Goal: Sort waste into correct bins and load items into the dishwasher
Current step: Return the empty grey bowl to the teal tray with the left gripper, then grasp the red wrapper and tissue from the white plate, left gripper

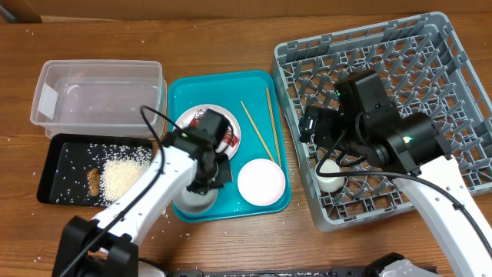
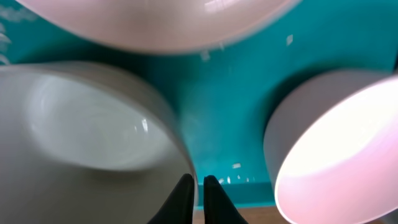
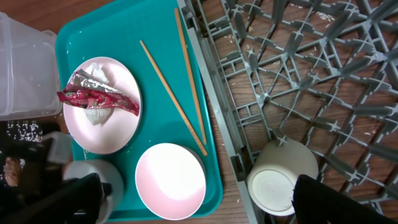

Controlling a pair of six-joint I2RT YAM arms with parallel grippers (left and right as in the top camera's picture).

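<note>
1 cup [image 3: 281, 177] is in the rack [image 1: 453, 46], the left end effector [image 2: 198, 186] pinches a bowl [image 2: 93, 118], the right end effector is open and empty, and the plate [image 3: 99, 134], chopsticks [image 3: 180, 93] and wrapper [image 3: 96, 98] wait.

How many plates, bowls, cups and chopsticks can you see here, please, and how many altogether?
Plate: 1
Bowls: 2
Cup: 1
Chopsticks: 2
Total: 6

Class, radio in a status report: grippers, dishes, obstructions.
Left gripper at bowl rim, grip unclear. Right gripper open above rack; cup inverted inside. Wrapper on plate.
</note>
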